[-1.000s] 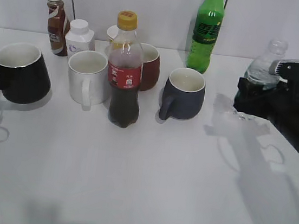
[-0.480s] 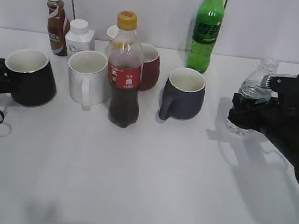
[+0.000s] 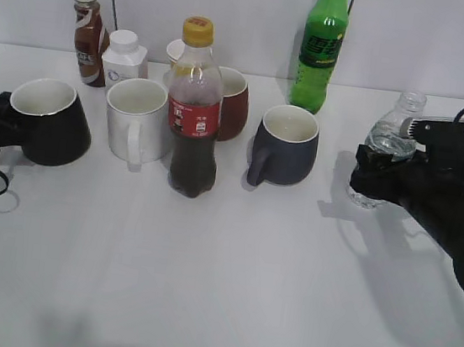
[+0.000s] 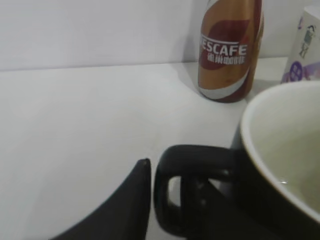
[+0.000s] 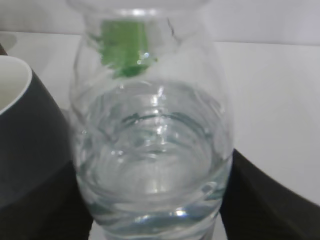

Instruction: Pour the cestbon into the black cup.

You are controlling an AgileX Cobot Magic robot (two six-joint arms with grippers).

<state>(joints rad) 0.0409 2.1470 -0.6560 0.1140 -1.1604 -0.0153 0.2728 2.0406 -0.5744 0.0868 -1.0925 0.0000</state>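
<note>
Exterior view: white surface (image 3: 226,291) with cups and bottles.
Cestbon (image 3: 386,142): upright at 3 o'clock, capless, part full of water, well apart from the black cup.
Right gripper (image 3: 373,176): clasped around the cestbon's lower body; right wrist view shows dark fingers (image 5: 260,200) at both sides of the bottle (image 5: 152,150).
Black cup (image 3: 48,121): at 9 o'clock, tilted, white inside.
Left gripper (image 4: 165,200): at the cup's handle (image 4: 192,187); one finger (image 4: 125,205) shows just beside the loop; grip cannot be told.
Middle row: white mug (image 3: 137,119), cola bottle (image 3: 195,110), navy mug (image 3: 285,144).
Back, 12 o'clock: green bottle (image 3: 321,49); back left: Nescafe bottle (image 3: 86,35).
</note>
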